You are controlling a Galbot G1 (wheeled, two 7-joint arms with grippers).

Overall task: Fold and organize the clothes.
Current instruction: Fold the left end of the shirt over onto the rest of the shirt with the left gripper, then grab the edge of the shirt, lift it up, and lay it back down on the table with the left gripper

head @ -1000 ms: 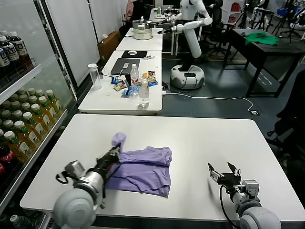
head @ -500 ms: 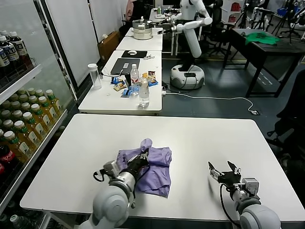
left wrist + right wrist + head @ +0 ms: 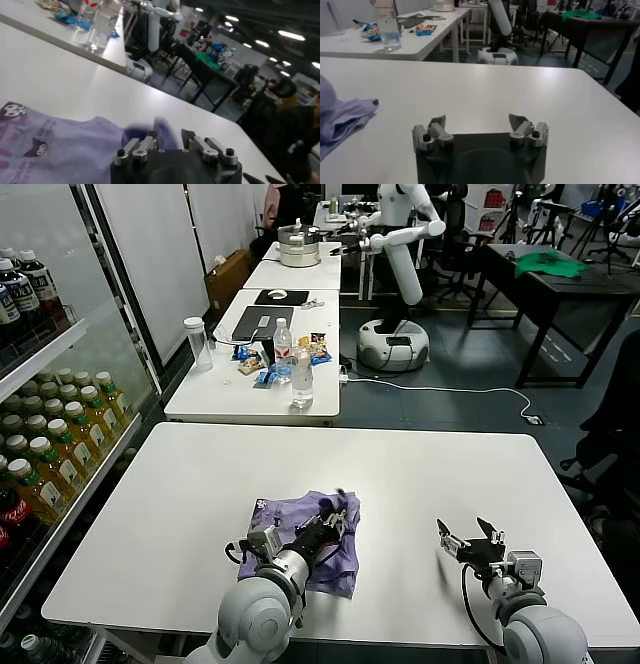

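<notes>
bottles [image 3: 300, 377] — snacks [image 3: 250, 362] — white table [image 3: 430, 464]

The thin, soft lavender-purple T-shirt [image 3: 305, 529] lies on the plain white rectangular table [image 3: 200, 484]. A small dark printed cartoon pattern [image 3: 25, 127] marks the shirt's left part. On the far right, a bright green cloth [image 3: 545, 264] lies on a dark table [image 3: 560, 294].

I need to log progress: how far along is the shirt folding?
Done: the purple T-shirt lies doubled into a compact bundle on the white table, printed pattern showing at one corner. In hand: the left gripper sits over its far edge, fingers parted. The right gripper waits open, apart. Left: final folds and tidying, likely.
</notes>
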